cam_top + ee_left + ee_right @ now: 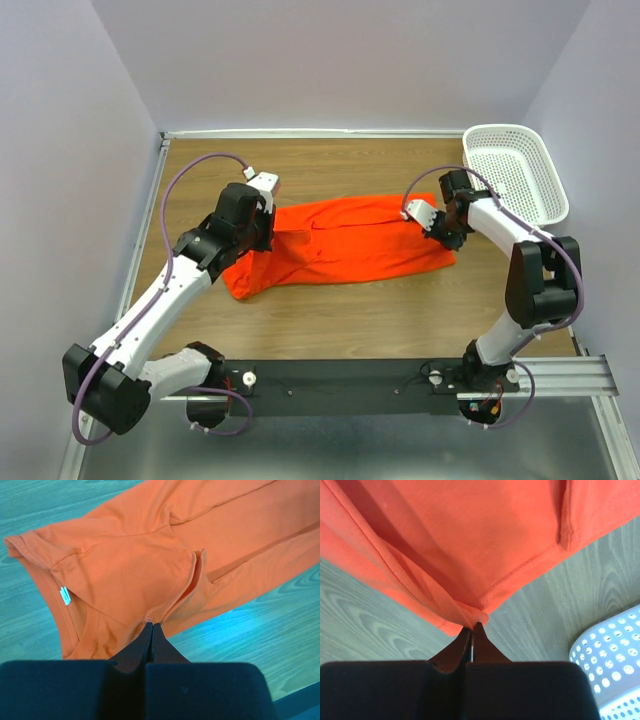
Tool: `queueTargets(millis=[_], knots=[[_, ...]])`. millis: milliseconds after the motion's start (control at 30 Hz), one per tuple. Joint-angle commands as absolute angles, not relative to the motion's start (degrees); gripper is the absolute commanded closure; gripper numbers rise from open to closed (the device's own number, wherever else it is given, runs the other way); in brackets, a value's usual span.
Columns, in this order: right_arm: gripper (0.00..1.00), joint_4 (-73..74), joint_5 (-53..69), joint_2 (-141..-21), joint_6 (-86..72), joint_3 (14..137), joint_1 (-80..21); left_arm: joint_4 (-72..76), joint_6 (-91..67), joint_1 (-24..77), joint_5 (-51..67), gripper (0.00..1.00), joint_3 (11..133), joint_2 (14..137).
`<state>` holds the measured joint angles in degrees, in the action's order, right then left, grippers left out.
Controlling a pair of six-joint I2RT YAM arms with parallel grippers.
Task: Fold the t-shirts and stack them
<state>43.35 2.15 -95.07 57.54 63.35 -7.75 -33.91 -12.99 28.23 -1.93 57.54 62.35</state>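
White lattice basket [500, 128] sits in the far right corner of the table [400, 310], its perforated bottom in plain view, and the orange-red t-shirt [340, 245] lies stretched mid-table, left tool [151, 627] pinched on its neck end, right tool [472, 627] clamped on a hem corner near the basket.

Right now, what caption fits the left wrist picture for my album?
Left tool shut, pinching the orange t-shirt lying on the wood-grain table.

One overhead, two close-ups
Your top cam looks down from behind; both wrist cams hug the same t-shirt [340, 245].
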Motion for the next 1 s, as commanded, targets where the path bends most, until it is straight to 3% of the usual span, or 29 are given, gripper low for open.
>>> queueTargets(millis=[0,967], knots=[[0.96,43.2,1.1,-96.9,56.5,65.7,-7.2,-32.7,-12.0,27.5,-4.1,1.0,59.4,62.9],[0.95,43.1,1.3,-100.4,55.3,68.1,-6.6,-29.6,-10.8,26.1,-5.1,1.0,62.7,69.7]])
